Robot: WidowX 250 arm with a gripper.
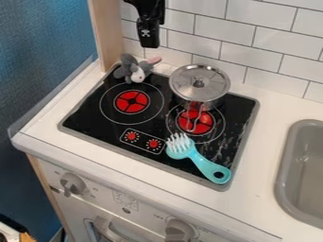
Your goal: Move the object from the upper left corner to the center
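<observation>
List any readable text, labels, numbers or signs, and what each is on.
Nothing legible enough to quote.
Gripper: white mark, too small.
Left knob: marks around it, too small.
Right knob: marks beside it, too blurred.
Oven front: printed patch between the knobs, too small.

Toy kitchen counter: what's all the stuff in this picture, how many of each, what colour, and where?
Plush toy: one, grey, white and pink, stove's upper left corner
Lid: one, silver, on the pot
Pot: one, silver, stove's upper right
Brush: one, turquoise with white bristles, stove's lower right
Stove top: one, black with red burner markings, set in the counter
Counter: one, white, around the stove top
Sink: one, grey, right edge
Knobs: two, grey, cabinet front
Tiles: many, white, behind the counter
Post: one, light wood, upper left
Backdrop: one, blue, left side
Robot gripper: one, black, top edge, left of centre
</observation>
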